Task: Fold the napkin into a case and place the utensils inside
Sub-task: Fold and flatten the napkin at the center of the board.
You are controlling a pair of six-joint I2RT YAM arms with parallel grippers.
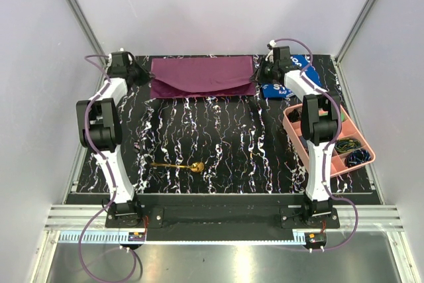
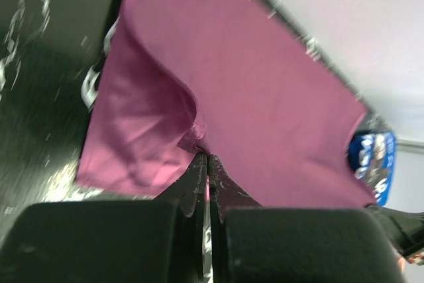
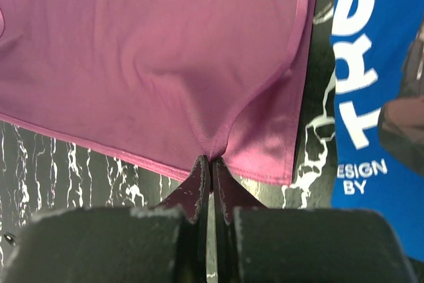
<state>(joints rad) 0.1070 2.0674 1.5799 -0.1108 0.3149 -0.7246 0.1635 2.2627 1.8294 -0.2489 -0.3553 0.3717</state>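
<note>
Black marbled table [image 1: 218,150] — pale grey walls [image 1: 218,4], even light.

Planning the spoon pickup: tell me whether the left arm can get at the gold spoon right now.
Probably not yet: its jaws are shut on the napkin at the far edge. Once released, the way looks free; the spoon lies uncovered on open table.

left arm [image 1: 99,124]: stretched far forward, jaws pinched | right arm [image 1: 317,124]: likewise

The napkin [image 3: 146,51] and the blue cloth [image 3: 391,217] both run past the right wrist view's edges.
</note>
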